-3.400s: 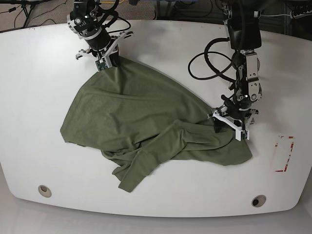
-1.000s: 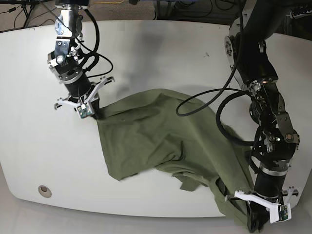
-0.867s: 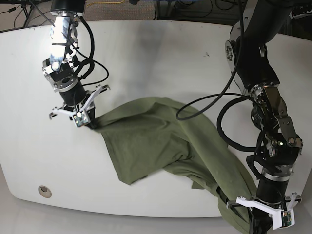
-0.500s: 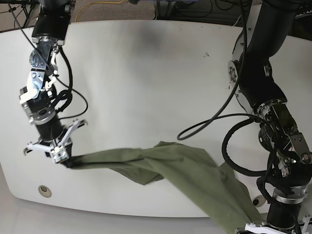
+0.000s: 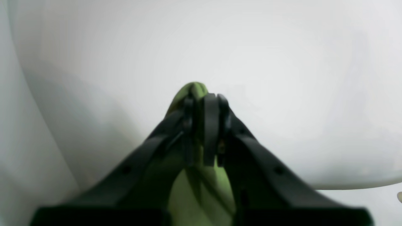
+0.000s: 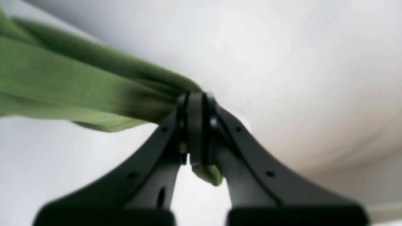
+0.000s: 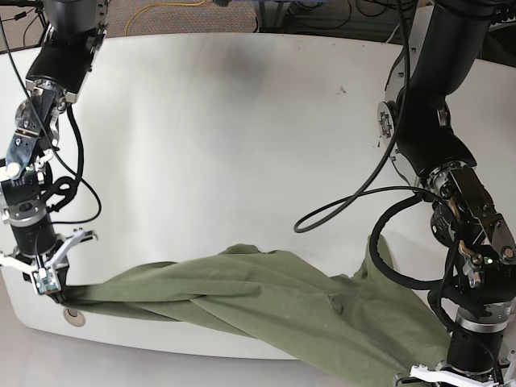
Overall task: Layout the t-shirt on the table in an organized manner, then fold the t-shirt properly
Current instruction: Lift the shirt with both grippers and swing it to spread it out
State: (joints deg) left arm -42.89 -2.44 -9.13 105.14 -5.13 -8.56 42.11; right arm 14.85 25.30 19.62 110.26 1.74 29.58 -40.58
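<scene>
Olive t-shirt [image 7: 266, 294] stretched in the air above table [image 7: 242, 145]

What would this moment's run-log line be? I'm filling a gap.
phase: spreading | left gripper: shut on t-shirt | right gripper: shut on t-shirt | shirt: stretched in the air between grippers, bunched

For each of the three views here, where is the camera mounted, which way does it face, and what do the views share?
Base: high above, looking down on the table; both arms show, stretching the t-shirt in the air between them.
Left wrist: behind the left gripper, looking along shut jaws pinching green cloth.
Right wrist: behind the right gripper, jaws shut on cloth trailing left.
Shared: all three show the t-shirt and white tabletop.
</scene>
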